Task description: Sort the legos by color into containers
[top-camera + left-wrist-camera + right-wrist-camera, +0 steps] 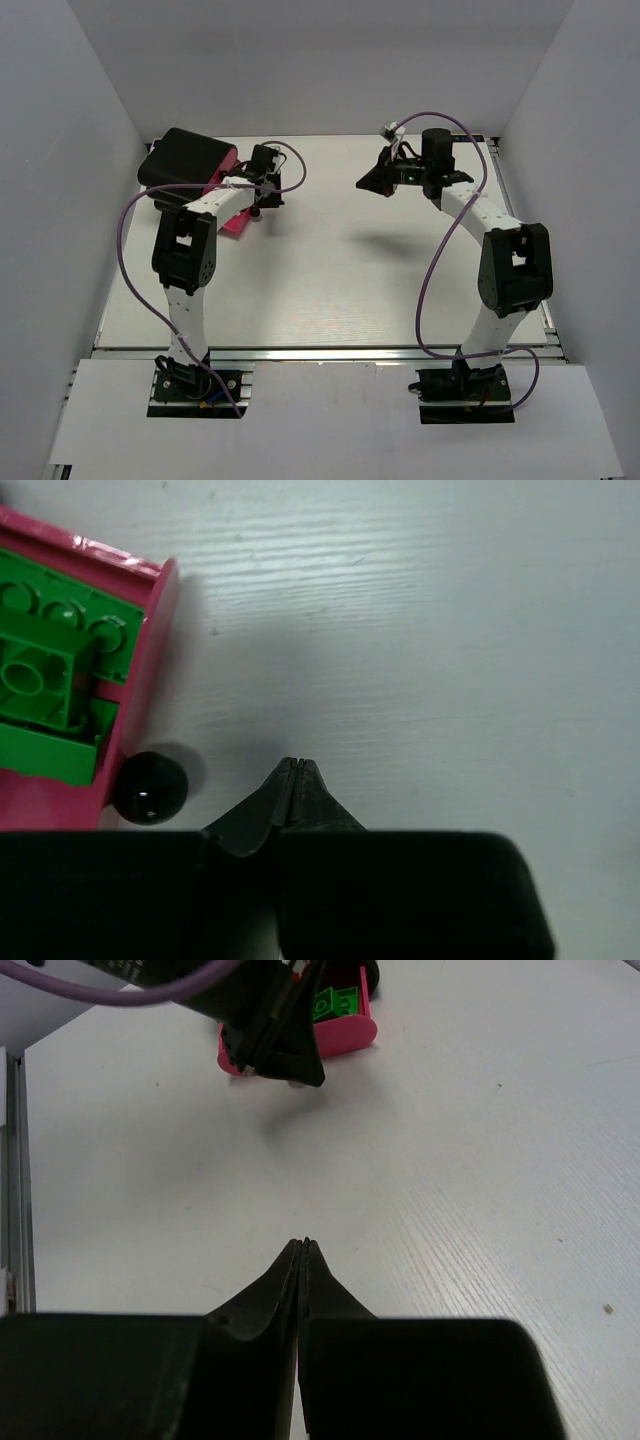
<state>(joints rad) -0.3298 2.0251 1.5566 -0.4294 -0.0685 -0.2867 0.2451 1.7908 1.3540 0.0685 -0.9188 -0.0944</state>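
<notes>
Here, left fingers [255, 818] closed, empty, beside drawer knob [150, 788]; right fingers [265, 1305] closed, empty.

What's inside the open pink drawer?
Green legos, at least two stacked, lie in the pink drawer. No other color shows. The drawer's far end runs out of the left wrist view, and the left arm partly covers it from above, so the rest is unseen.
</notes>
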